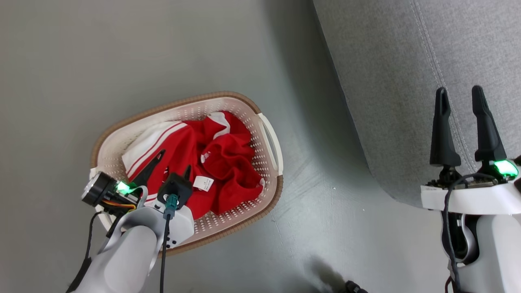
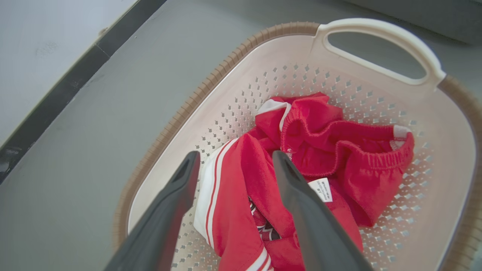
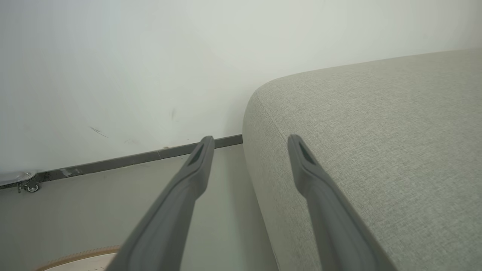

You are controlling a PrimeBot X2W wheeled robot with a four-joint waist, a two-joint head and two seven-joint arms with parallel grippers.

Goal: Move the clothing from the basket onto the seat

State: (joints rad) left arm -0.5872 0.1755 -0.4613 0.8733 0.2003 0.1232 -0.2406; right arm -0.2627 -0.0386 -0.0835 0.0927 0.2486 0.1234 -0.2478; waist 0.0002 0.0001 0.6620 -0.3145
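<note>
Left claw (image 1: pixel 175 160) reaches in over the near rim of the basket (image 1: pixel 268 158). The forearm slants up from below the basket and the fingers angle down inside, tips just above the clothing (image 1: pixel 228 162); can't tell if they touch. Fingers are spread wide w/ nothing gripped. In the wrist view a white-striped fold lies btwn them. Right claw (image 1: pixel 459 91) is well right of the basket, fingers pointing up the head view, likewise spread & empty, over the edge of the seat (image 1: pixel 407 81).

Basket sits on the grey floor (image 1: pixel 61 61), lying diagonally in the head view. All the clothing is inside it as a crumpled red pile. A white-striped piece is on the basket's left side, an elastic-waist piece lies toward its handle (image 2: pixel 376 30), and a small white tag (image 1: pixel 203 183) sits on top beside the left claw.

Seat lies right of the basket w/ a strip of floor btwn them, not touching. Past the basket is a pale wall (image 3: pixel 113 75) w/ dark skirting (image 3: pixel 131 160).
</note>
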